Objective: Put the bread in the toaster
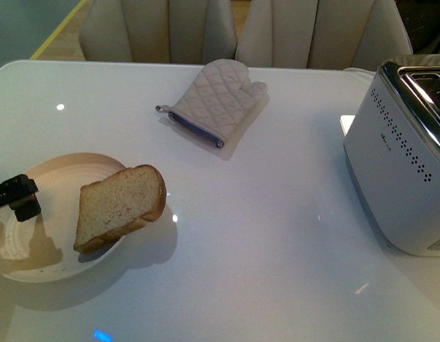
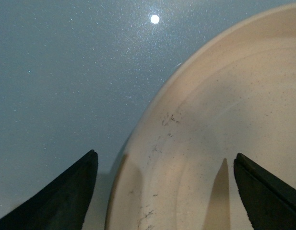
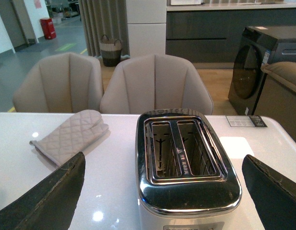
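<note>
On our white bench point(image 1: 277, 235) the bread point(image 1: 120, 206) overhangs the plate point(image 1: 34, 267) rim nearest the toaster point(image 1: 405, 157), our left pincer point(image 2: 164, 154) gaping empty over the plate's opposite side; we fear a skewed approach could nudge it off.

Glossy white tabletop point(image 1: 277, 235) fills the foregrnd, w/ small bright light reflections point(image 1: 60, 107) on it. Behind its far edge: two beige padded chairs point(image 3: 155, 84) w/ ribbed backs, side by side. Past them a light wood floor point(image 3: 224, 81), then a grey floor point(image 3: 13, 67) further off. Bkgd: grey curtains point(image 3: 102, 19), round woven basket point(image 3: 111, 49) at their foot, white pillar point(image 3: 146, 26), dark grey cabinets point(image 3: 210, 31), dark appliance w/ round door point(image 3: 255, 67), red bin point(image 3: 48, 28) far back.
</note>
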Motion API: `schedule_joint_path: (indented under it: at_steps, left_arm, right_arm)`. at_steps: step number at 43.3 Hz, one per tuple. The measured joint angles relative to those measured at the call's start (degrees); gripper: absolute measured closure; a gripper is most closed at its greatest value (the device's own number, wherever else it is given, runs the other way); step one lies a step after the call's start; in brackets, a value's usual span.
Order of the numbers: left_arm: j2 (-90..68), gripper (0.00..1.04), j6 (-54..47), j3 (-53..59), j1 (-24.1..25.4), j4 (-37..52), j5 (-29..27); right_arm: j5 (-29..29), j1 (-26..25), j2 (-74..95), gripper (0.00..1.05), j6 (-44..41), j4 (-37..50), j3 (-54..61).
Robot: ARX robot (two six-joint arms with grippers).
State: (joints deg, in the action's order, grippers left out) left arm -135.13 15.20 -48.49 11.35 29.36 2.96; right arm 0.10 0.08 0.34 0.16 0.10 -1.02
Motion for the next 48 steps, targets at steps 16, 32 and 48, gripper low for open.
schedule_joint_path:
  at_steps: [16,32,48]
  left_arm:
    - [-1.25,0.80,-3.58,1.90,-4.37,4.20,3.61]
    - [-0.24,1.00,0.96,3.78,-14.49,5.66,4.94]
    - [-0.31,1.00,4.31,2.91,-23.96,4.61,4.98]
  right_arm:
    - [0.00,0.00,0.00,0.09,0.00,0.00,0.00]
    - [0.00,0.00,0.00,0.09,0.00,0.00,0.00]
    - [0.00,0.00,0.00,0.09,0.00,0.00,0.00]
